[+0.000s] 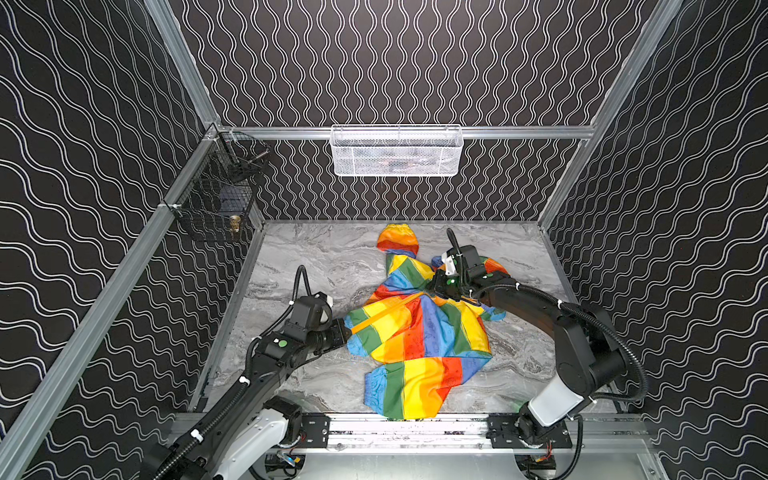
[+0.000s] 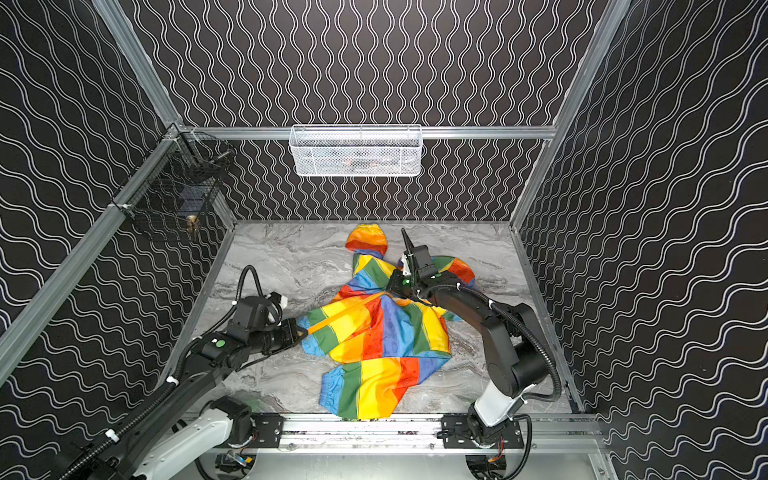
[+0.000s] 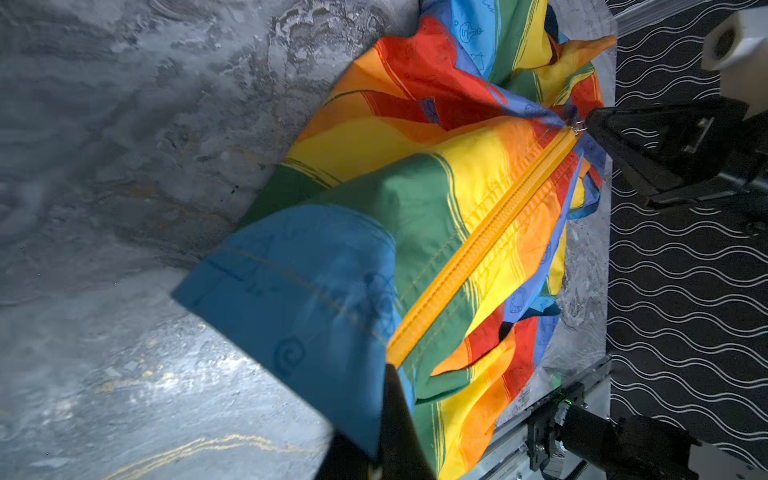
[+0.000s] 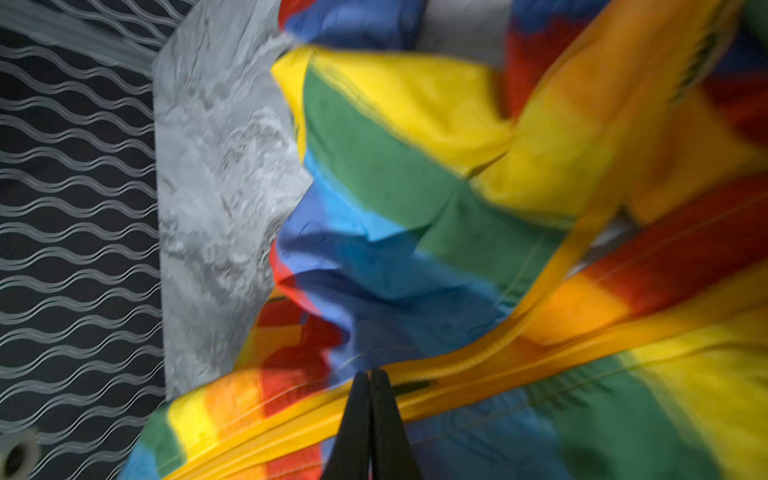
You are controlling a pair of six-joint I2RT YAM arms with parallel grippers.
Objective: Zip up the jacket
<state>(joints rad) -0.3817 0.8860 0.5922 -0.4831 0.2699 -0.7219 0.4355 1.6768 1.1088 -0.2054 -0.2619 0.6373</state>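
Orange zipper tape is pinched tight at both ends. The left gripper [image 3: 389,368] has its jaws pressed together on the bottom end of the zipper band [image 3: 486,245], right at the jacket's blue hem. The right gripper [image 4: 370,374] is pressed closed too, on the little metal zipper pull [image 3: 578,129] at the band's far end. We see the same pinch in a top view, the right gripper [image 1: 430,289] at the upper chest and the left gripper [image 1: 348,328] at the hem.

Between the two the band [image 1: 386,311] runs straight and taut, lifted a little off the cloth around it. In the left wrist view the teeth look meshed along that whole stretch. Past the right gripper's tips the tape splits into two strands, though that view is blurred.

Moving outward, the jacket [image 1: 419,332] lies crumpled on the grey marble-look table [image 1: 311,257], right of the middle. Its hood [image 1: 397,239] points to the right. One sleeve [image 1: 415,386] reaches the front rail.

Farther out, a white mesh basket [image 1: 397,151] hangs on the back wall and a black wire basket [image 1: 216,195] on the left rail.
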